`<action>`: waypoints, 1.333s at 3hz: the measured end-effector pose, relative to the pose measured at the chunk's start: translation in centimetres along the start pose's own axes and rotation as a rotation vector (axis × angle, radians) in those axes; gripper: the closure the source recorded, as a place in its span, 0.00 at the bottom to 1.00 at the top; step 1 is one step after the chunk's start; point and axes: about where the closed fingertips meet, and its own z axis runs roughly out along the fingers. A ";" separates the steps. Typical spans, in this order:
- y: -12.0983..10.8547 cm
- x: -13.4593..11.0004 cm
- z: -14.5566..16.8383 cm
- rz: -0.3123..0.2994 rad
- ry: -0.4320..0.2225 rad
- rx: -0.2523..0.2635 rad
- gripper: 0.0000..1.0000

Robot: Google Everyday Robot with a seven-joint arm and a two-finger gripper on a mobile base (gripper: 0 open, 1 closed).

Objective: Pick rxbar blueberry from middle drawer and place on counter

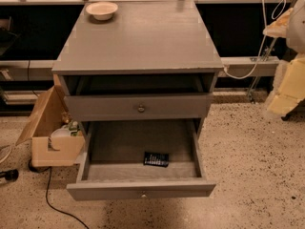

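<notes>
One rxbar blueberry [156, 159] near drawer [112, 144] front; hand [285, 92] right-edge.

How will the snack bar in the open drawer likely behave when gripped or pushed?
The rxbar blueberry lies flat, so it probably slides rather than rolls. Small and thin, it is likely light, maybe slippery. The gripper sits at the right edge, far from it.

The wide grey wooden middle drawer [141, 190] stands pulled out and open from above. Only the dark navy rxbar blueberry [156, 159] lies on its floor, near the front wall. The grey upper drawer with a brassy knob [138, 106] roofs its back. On the grey wood-grain counter [143, 42], a cream bowl [101, 10] takes the far-left corner. The pale gripper [288, 87] hangs at the right edge, apart from the cabinet.
</notes>
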 end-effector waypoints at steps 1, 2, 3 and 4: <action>0.0 0.0 0.0 0.000 -0.001 0.001 0.00; 0.7 -1.0 1.9 0.001 -0.030 -0.027 0.00; 2.4 -3.3 5.7 0.015 -0.092 -0.089 0.00; 2.4 -3.3 5.7 0.015 -0.092 -0.089 0.00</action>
